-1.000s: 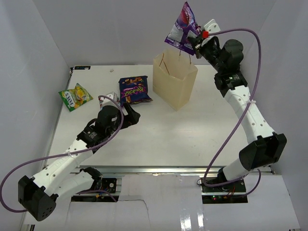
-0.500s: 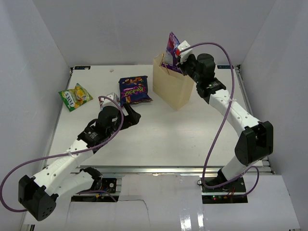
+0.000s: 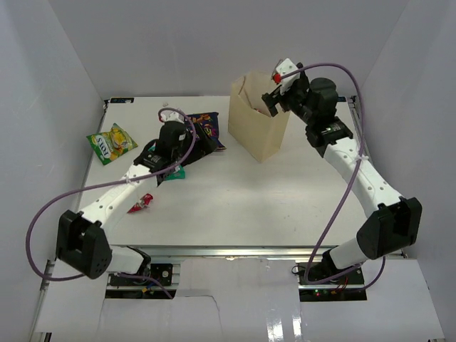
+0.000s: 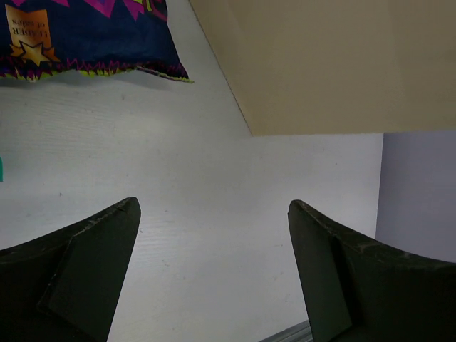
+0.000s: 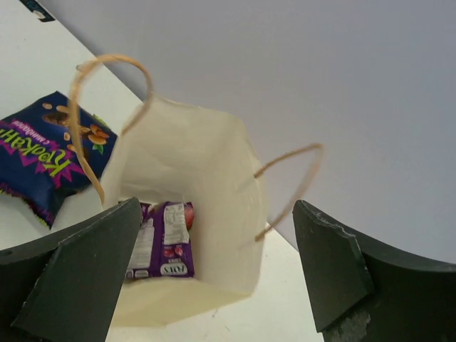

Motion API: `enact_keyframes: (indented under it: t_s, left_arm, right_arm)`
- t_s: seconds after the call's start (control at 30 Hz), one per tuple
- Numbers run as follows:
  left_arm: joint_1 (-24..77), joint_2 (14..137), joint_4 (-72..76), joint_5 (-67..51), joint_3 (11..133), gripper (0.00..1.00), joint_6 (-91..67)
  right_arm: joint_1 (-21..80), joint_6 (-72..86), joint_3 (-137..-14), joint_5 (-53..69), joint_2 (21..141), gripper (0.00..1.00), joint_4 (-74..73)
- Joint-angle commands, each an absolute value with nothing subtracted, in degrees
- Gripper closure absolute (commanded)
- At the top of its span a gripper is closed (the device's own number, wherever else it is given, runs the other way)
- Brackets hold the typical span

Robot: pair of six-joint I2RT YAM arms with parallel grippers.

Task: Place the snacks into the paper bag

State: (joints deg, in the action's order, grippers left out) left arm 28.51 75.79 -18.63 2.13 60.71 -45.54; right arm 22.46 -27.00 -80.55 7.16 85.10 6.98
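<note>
White walls enclose a white table (image 3: pixel 285 192). At far left lies the green-yellow packet (image 3: pixel 110 142). Nearer the front edge, beside the left arm, lies the red-pink packet (image 3: pixel 142 204). The teal packet (image 3: pixel 176 172) shows partly from under the left arm's wrist. The left gripper (image 4: pixel 214 210) hangs well above bare table, jaws spread wide with nothing between them. Its wrist view shows a corner of the dark blue-purple chip bag (image 3: pixel 210 132) at upper left and the paper bag's wall at upper right. The chip bag lies flat just left of the paper bag (image 3: pixel 258 135), which stands upright toward the far side of the table, mouth open, its two twisted handles raised. The right gripper (image 5: pixel 216 206) hovers above the bag's mouth, jaws wide apart and empty. On the bag's floor, seen in the right wrist view, rests the purple packet (image 5: pixel 165 249), clear of both fingers.
</note>
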Motion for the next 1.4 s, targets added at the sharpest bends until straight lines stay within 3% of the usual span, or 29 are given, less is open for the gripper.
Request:
enact_keyframes:
  t_s: [0.0, 0.1, 0.33, 0.5, 0.97, 1.2, 1.37]
  left_arm:
    - [23.48, 82.42, -20.3, -4.21, 68.61, 0.05, -46.93]
    - [19.96, 92.0, -25.56, -3.43, 77.56, 0.05, -45.89]
    - [11.44, 107.38, -30.86, -0.95, 94.2, 0.02, -34.56]
    - [5.28, 114.67, -24.53, -11.41, 96.59, 0.02, -28.84]
    - [4.31, 124.98, -24.08, -20.47, 97.92, 0.03, -23.55]
    - [4.31, 125.33, -19.17, -28.63, 92.2, 0.22, -26.54]
    - [4.22, 127.09, -17.23, -33.57, 91.23, 0.51, -29.0]
  right_arm:
    - [16.63, -26.28, -84.28, 23.68, 80.43, 0.07, -2.25]
    - [11.44, -27.07, -82.81, 35.05, 79.11, 0.05, -11.49]
    - [3.7, -27.6, -67.44, 42.53, 73.04, 0.04, -17.57]
    - [0.7, -27.69, -59.34, 43.94, 69.97, 0.04, -18.46]
    - [-2.11, -27.51, -54.85, 44.47, 70.93, 0.06, -18.72]
    - [-2.29, -27.6, -54.32, 44.91, 71.28, 0.06, -19.34]
    - [-2.29, -27.42, -54.05, 45.53, 71.19, 0.07, -19.77]
